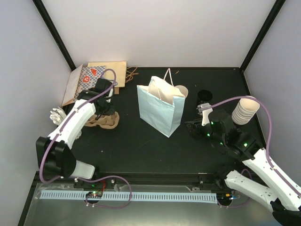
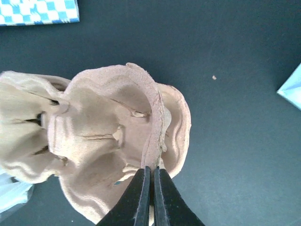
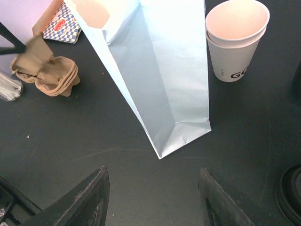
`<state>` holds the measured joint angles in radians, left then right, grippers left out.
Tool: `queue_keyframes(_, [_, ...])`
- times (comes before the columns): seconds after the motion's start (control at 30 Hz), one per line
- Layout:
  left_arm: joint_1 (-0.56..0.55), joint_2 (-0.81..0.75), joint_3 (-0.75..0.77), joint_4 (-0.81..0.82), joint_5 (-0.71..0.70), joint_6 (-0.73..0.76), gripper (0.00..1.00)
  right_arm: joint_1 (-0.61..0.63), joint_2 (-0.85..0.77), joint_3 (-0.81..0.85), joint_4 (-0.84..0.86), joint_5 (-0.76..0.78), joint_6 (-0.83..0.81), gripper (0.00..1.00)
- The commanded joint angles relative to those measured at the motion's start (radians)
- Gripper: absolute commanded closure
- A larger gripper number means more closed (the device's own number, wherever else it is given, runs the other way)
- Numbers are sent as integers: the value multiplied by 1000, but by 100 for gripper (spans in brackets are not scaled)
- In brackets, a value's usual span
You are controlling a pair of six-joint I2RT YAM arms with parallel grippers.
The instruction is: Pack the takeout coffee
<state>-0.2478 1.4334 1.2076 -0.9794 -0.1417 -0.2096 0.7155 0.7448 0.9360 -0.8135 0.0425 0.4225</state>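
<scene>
Cardboard carrier [image 2: 94, 136] rim sits pinched between the left fingers [image 2: 141, 197], which are closed tight on a thin upright wall at the near right side of the carrier. Its moulded wells spread ahead of those fingers and to their left. Seen from the right wrist, it is a nested pile whose top layer looks tilted above the ones beneath. A blue checkered packet [image 2: 37, 12] lies on the bench [image 2: 225, 47] well ahead of the left fingers and to their left, and a corner of the bag [image 2: 292, 89] shows off to their right. The right fingers [image 3: 94, 200] stand spread apart with nothing between them, hovering over bare bench. The bag, light blue paper, stands upright straight ahead of them with its mouth open and its base corner nearest. Two cups [image 3: 235, 42] are nested one inside the other, lidless and upright on the bench. They stand ahead of the right fingers and to their right, just beside the right face of the bag. Black lids [image 1: 204, 96] lie on the bench apart from the cups, and one shows at the edge just right of the right fingers. A taller cup stack [image 1: 244, 110] stands further to the right of those fingers, outside the wrist view
</scene>
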Motion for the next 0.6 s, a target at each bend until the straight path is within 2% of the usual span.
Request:
queue_keyframes(0.0, [4,-90,101,-90,-2,9,98,-5,-5,-11,20,9,7,46])
queue_keyframes(0.37, [2,-273,213,-238,49,10,99,-5,-4,-9,27,4,10,45])
queue_keyframes(0.57, [-21,-422,142,-235,351,-10,98,-5,-5,-7,23,13,11,45])
